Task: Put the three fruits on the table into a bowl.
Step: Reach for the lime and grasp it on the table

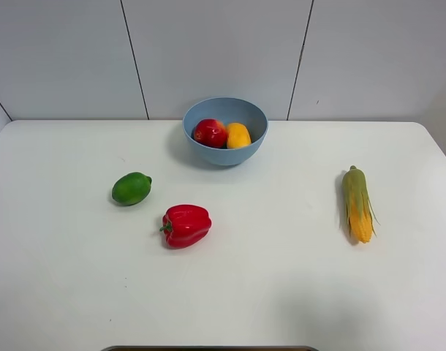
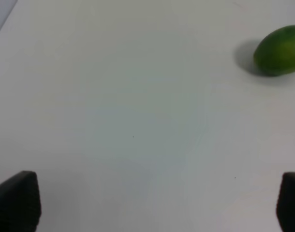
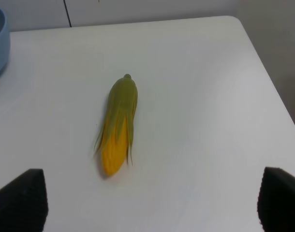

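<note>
Exterior high: apple (image 1: 210, 132) and mango (image 1: 238, 135) lie touching inside the light-blue bowl (image 1: 225, 153). The lime (image 1: 131, 188) is on the table (image 1: 281, 278), near the bell pepper (image 1: 186, 224). The corn cob (image 1: 357, 203) is well apart. No arms show. Judged: two of three done, lime pending.

Left wrist: left gripper (image 2: 152, 203) spread wide, empty. The lime is off-centre, so the next move needs centring over it.

Right wrist: right gripper (image 3: 150, 203) spread, empty, facing the corn cob.

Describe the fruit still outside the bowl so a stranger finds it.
From the light-blue bowl at the rear of the table, move forward and left. The lime lies near the red bell pepper, not touching. It alone is a glossy all-green oval.
</note>
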Controlling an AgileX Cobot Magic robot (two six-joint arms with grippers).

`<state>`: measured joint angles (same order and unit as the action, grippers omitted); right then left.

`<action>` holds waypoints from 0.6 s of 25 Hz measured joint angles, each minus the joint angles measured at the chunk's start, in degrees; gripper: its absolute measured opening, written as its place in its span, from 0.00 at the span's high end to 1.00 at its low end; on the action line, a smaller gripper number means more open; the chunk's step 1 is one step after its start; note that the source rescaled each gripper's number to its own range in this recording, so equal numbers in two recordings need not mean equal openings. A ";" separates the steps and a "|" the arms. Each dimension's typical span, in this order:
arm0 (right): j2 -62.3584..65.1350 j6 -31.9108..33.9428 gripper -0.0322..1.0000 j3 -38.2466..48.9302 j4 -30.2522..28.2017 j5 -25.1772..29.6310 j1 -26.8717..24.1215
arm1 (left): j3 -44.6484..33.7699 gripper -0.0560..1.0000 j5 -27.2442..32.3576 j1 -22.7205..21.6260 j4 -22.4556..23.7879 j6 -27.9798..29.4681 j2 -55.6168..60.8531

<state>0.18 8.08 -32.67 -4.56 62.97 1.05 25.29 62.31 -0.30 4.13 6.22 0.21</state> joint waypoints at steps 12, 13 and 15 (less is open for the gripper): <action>0.00 0.00 0.35 0.00 0.40 0.00 0.00 | 0.00 0.00 0.00 0.00 0.00 0.00 0.00; 0.00 0.00 0.35 0.00 0.40 0.00 0.00 | 0.00 0.00 0.00 0.00 0.00 0.00 0.00; 0.00 0.00 0.35 0.00 0.40 0.00 0.00 | 0.00 0.00 0.00 0.00 0.00 0.00 0.00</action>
<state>0.18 8.08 -32.67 -4.15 62.97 1.05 25.29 62.31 -0.30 4.13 6.22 0.21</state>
